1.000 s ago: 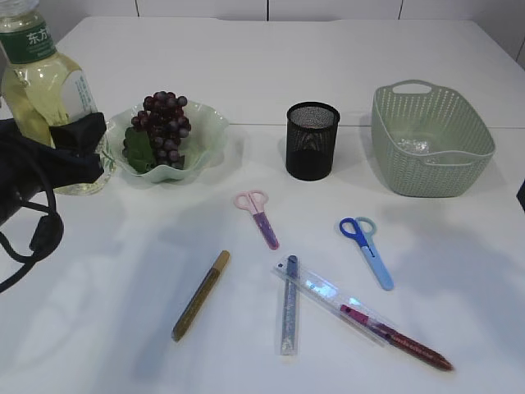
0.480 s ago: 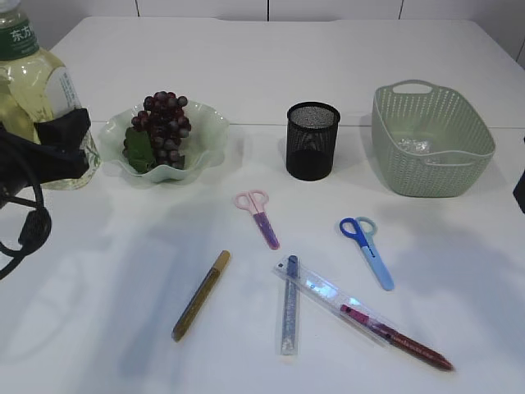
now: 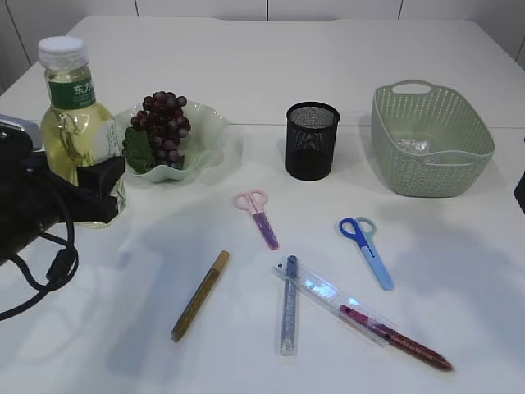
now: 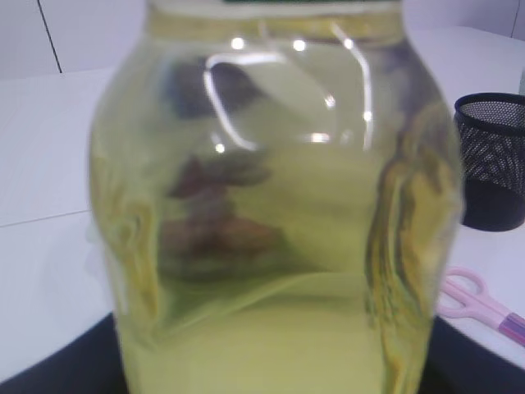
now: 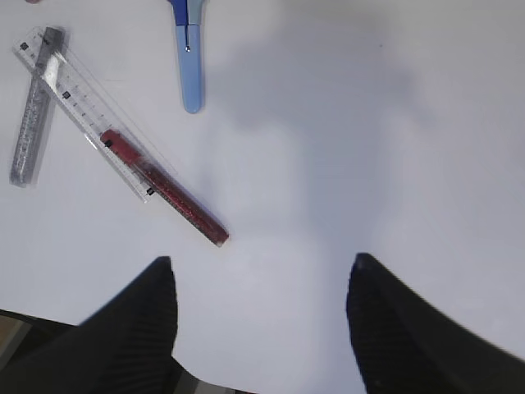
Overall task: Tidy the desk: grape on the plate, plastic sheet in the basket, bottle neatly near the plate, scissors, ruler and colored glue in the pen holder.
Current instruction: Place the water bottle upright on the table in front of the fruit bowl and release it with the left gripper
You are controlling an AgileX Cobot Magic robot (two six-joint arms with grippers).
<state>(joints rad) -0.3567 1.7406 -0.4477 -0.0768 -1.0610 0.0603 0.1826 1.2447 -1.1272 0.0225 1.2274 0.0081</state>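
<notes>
My left gripper (image 3: 92,179) is shut on the bottle (image 3: 76,135), which is upright with yellow liquid and a white cap, just left of the plate (image 3: 210,123). The bottle (image 4: 279,230) fills the left wrist view. A grape bunch (image 3: 164,123) lies on the plate. The plastic sheet (image 3: 414,146) is in the green basket (image 3: 459,164). Pink scissors (image 3: 258,217), blue scissors (image 3: 367,250), a clear ruler (image 3: 328,295) and gold (image 3: 200,295), silver (image 3: 289,308) and red (image 3: 406,343) glue pens lie on the table. My right gripper (image 5: 262,283) hangs open over bare table.
The black mesh pen holder (image 3: 312,141) stands between plate and basket. In the right wrist view the ruler (image 5: 78,111), red glue pen (image 5: 168,193), silver glue pen (image 5: 33,107) and blue scissors (image 5: 189,61) lie up and left of the fingers.
The left gripper has carried the bottle rightward and lower, from the left edge of the view to a spot beside the plate. The other objects have not moved.
</notes>
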